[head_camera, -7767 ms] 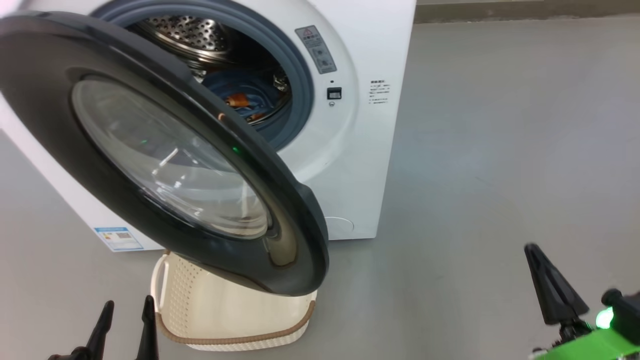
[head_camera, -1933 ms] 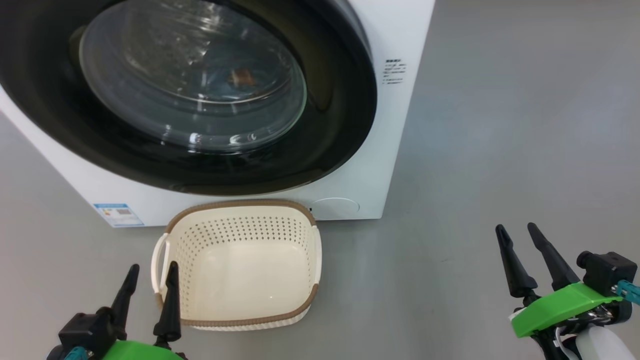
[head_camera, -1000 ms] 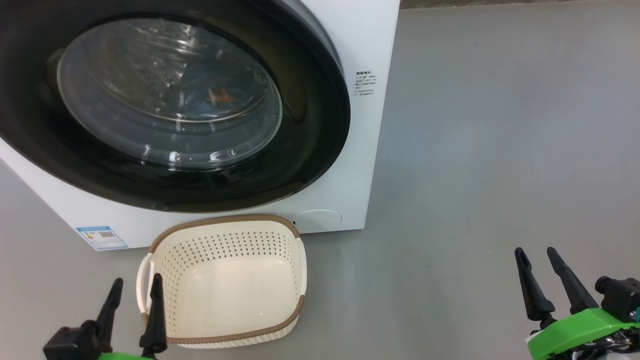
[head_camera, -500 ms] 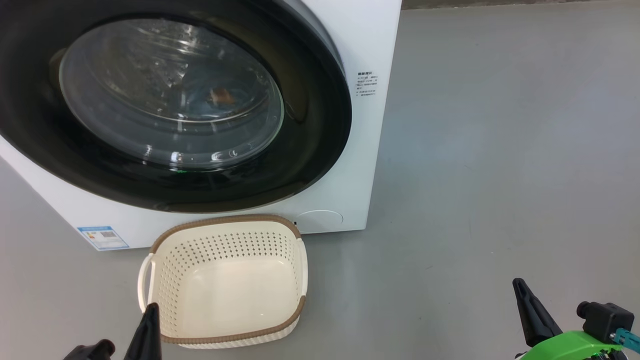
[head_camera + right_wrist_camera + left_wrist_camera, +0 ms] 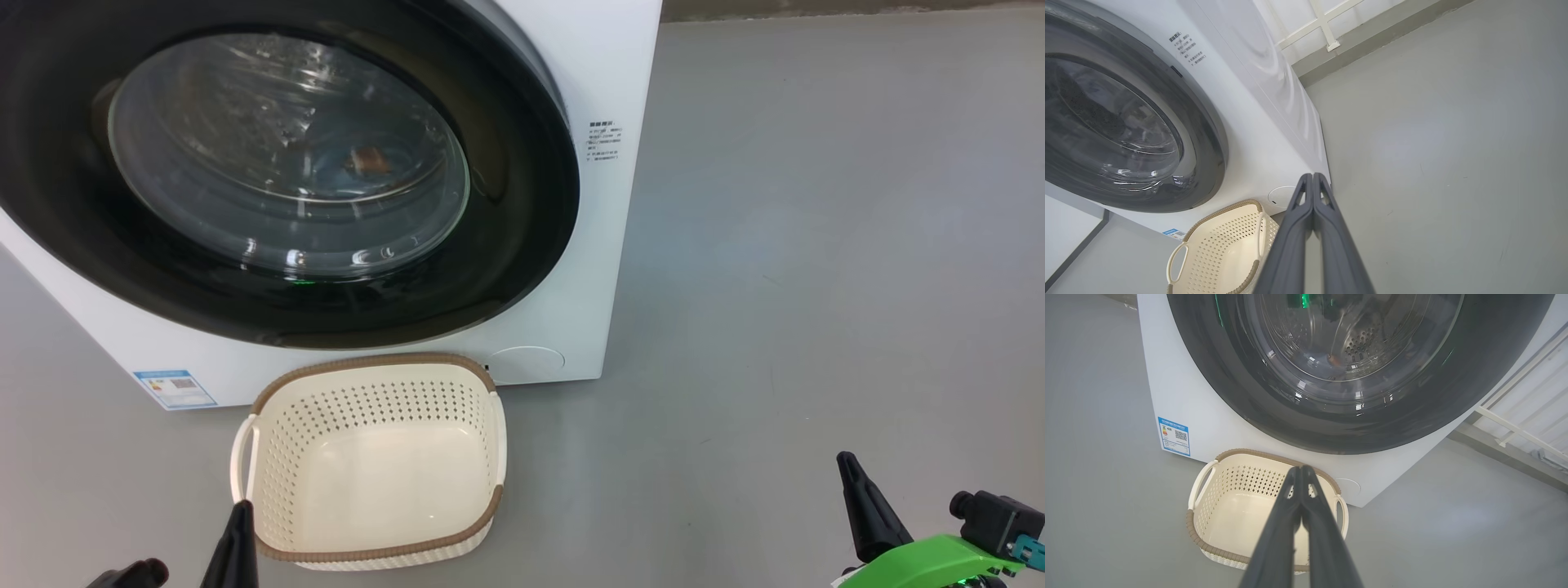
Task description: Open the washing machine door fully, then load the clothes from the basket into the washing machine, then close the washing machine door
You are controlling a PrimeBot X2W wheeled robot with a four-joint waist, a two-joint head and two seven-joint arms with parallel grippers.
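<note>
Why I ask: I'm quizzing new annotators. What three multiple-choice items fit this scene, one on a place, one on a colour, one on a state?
1. Where is the basket?
A) on the floor before the washing machine
B) on top of the machine
C) inside the drum

2. The basket's rim is:
A) green
B) brown
C) black

3. The washing machine door is:
A) wide open
B) taken off
C) shut

Answers:
1 A, it stands on the floor just in front of the machine.
2 B, a brown woven-look band runs round its top.
3 C, the black rim lies flat on the machine's front.
</note>
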